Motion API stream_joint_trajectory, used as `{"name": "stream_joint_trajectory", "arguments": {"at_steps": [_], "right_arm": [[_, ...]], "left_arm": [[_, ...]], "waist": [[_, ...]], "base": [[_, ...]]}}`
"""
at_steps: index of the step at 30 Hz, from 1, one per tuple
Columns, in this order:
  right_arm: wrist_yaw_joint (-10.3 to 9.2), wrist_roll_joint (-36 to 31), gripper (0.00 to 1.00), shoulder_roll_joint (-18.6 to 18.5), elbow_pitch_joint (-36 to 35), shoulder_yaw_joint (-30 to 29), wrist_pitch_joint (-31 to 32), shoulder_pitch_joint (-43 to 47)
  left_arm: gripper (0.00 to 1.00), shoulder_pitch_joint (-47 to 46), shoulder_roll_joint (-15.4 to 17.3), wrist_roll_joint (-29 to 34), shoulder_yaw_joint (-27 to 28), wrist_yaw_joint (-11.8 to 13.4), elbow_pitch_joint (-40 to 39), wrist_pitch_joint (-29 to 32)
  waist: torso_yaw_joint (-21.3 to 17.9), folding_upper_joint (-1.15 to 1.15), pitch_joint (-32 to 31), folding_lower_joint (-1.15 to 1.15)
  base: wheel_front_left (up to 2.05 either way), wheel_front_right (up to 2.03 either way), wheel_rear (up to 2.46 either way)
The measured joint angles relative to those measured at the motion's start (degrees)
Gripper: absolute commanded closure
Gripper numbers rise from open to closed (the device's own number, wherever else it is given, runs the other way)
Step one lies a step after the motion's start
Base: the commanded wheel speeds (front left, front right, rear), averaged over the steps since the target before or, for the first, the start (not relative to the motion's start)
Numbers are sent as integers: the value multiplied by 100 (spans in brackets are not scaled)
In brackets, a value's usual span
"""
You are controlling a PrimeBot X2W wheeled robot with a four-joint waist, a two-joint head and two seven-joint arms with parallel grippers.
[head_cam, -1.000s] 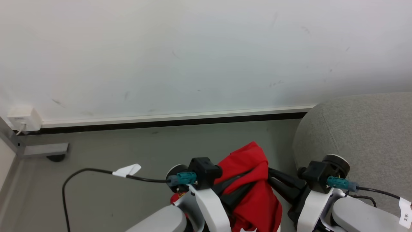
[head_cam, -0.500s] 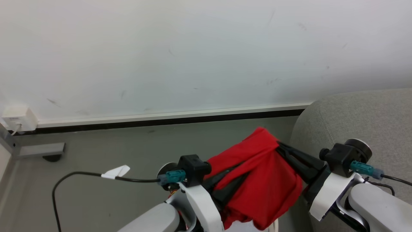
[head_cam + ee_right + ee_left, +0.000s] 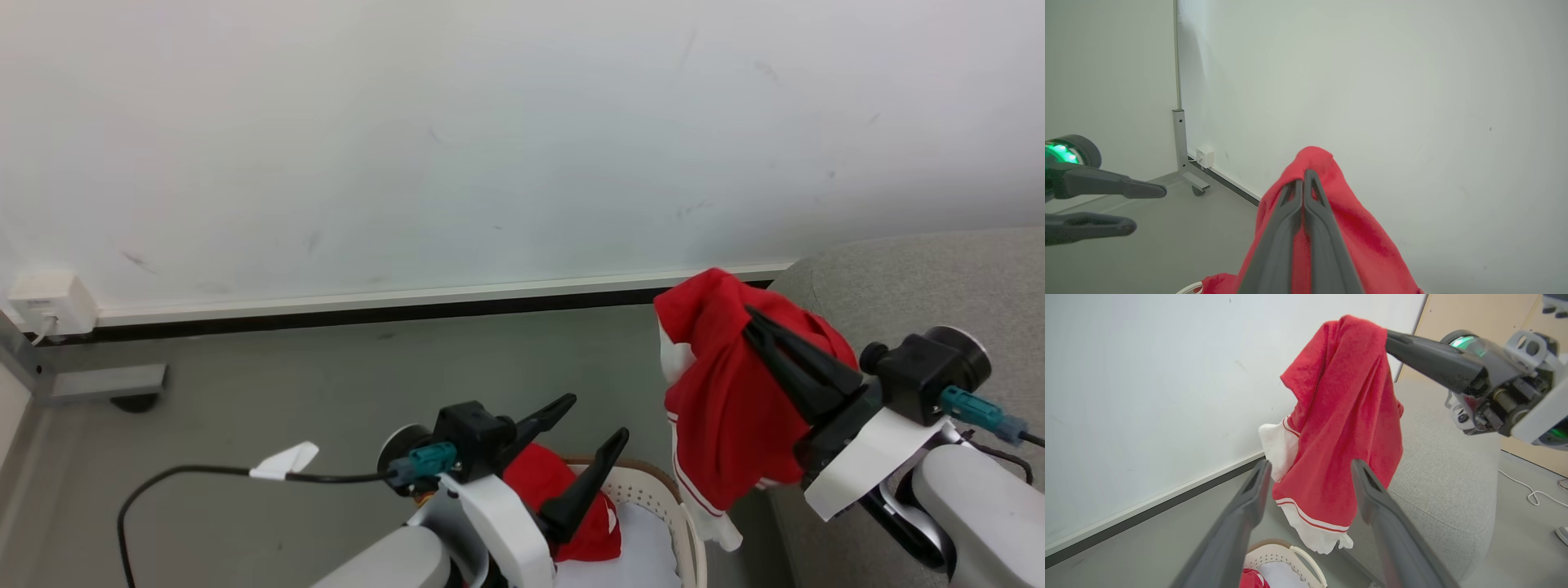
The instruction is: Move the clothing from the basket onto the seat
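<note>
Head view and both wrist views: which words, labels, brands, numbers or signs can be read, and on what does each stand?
No text can be read in any view.
White tag on the black cable: looks blank.
White wall box: a small mark on its face, too small to read.
Red garment: red stripes on its white trim, no print or label showing.

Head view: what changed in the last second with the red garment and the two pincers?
The left pincer let go of the red garment and now stands open above the basket. The right pincer, shut on the garment throughout, swung it up and rightward toward the seat; it hangs from that pincer alone. Another red piece now shows in the basket. The seat stayed put.
</note>
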Motion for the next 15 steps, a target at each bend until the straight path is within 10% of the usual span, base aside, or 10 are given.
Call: {"name": "stream_joint_trajectory", "arguments": {"at_steps": [15], "right_arm": [[0, -224, 100, -15, -222, -804, 0, 298]], "left_arm": [[0, 91, -137, 1, -41, 19, 282, -254]], "waist": [[-330, 0, -56, 0]], "base": [[0, 0, 0]]}}
